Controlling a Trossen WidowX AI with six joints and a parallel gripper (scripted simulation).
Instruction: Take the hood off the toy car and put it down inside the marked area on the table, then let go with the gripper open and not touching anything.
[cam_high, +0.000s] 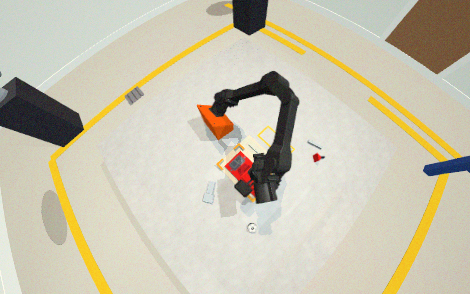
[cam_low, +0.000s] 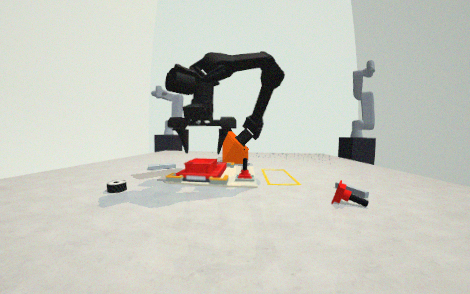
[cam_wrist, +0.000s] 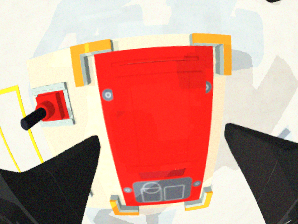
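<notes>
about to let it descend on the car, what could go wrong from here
1. The open gripper hangs above the red hood with fingers spread wide; if it comes down off-centre, a fingertip could land on the hood or the cream base plate instead of straddling it.
2. The small red peg stands close beside the car and may get knocked.
3. The yellow marked area is small, so the hood could overhang its outline.
</notes>
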